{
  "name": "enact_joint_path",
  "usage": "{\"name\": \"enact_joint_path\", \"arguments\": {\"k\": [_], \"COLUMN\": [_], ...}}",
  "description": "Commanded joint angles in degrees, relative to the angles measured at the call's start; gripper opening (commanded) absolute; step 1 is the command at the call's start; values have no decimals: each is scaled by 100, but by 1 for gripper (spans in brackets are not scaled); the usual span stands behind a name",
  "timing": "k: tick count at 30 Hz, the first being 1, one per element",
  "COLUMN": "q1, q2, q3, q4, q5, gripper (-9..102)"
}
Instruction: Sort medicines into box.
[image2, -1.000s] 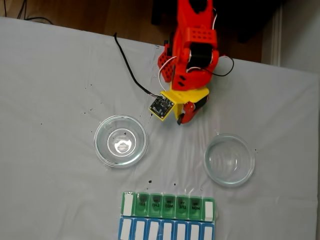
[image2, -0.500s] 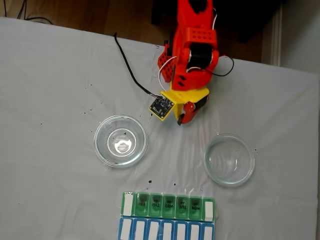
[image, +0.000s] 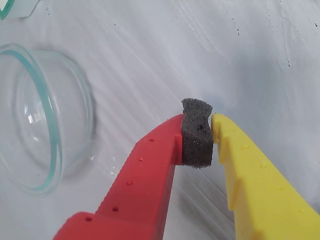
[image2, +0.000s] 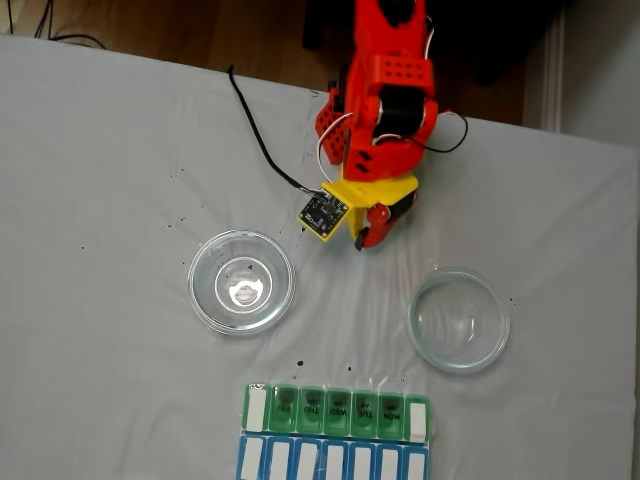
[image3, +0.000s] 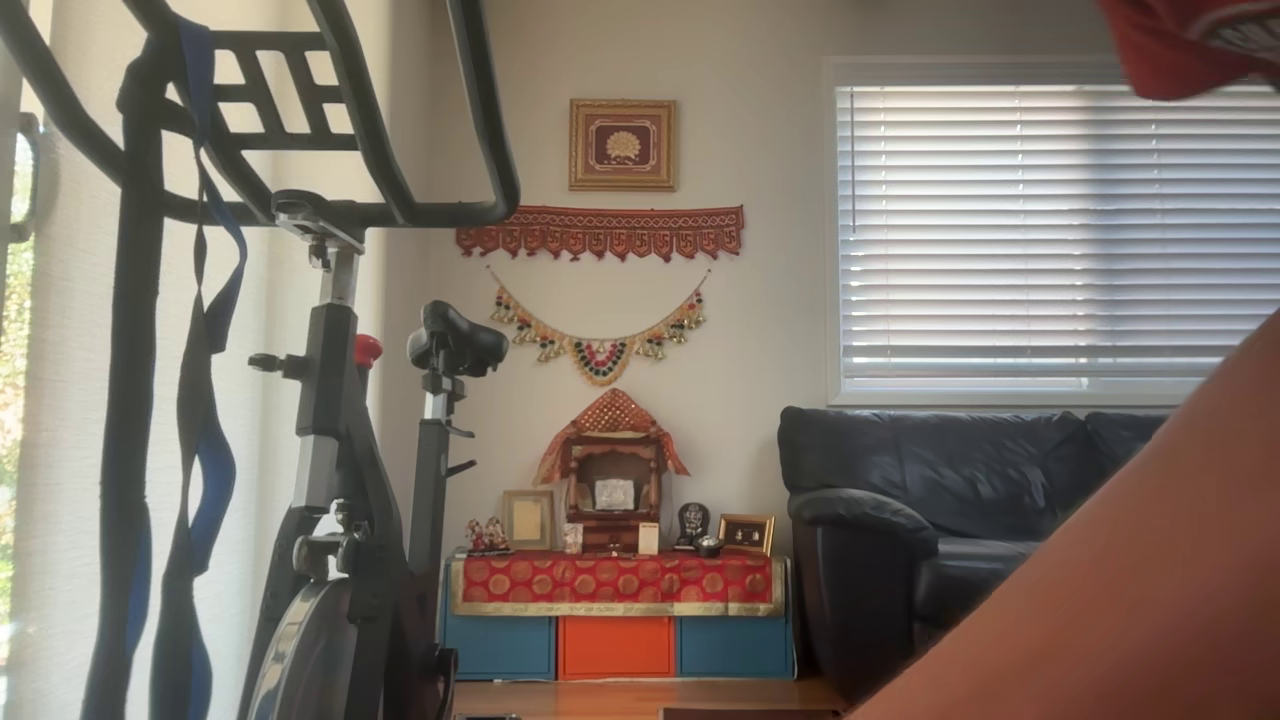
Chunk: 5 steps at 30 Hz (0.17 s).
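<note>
Red and yellow plastic fingers of the pincer (image: 197, 137) are closed together on their dark grey foam pad, holding nothing, above the white cloth-covered worktop (image2: 110, 200). The long pill box with a green row and a blue row of day lids (image2: 338, 411) lies at the near edge in the fixed view, below two empty round clear glass dishes (image2: 241, 281)

the red arm (image2: 385, 90) folds down, its pincer (image: 198, 132) closed, red and yellow fingers pressing together
</note>
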Motion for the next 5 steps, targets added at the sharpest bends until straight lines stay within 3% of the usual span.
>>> {"name": "enact_joint_path", "arguments": {"k": [1, 5], "q1": [-9, -9], "q2": [-62, -62], "q3": [-26, -26], "q4": [149, 149], "q5": [9, 9], "gripper": [3, 3]}}
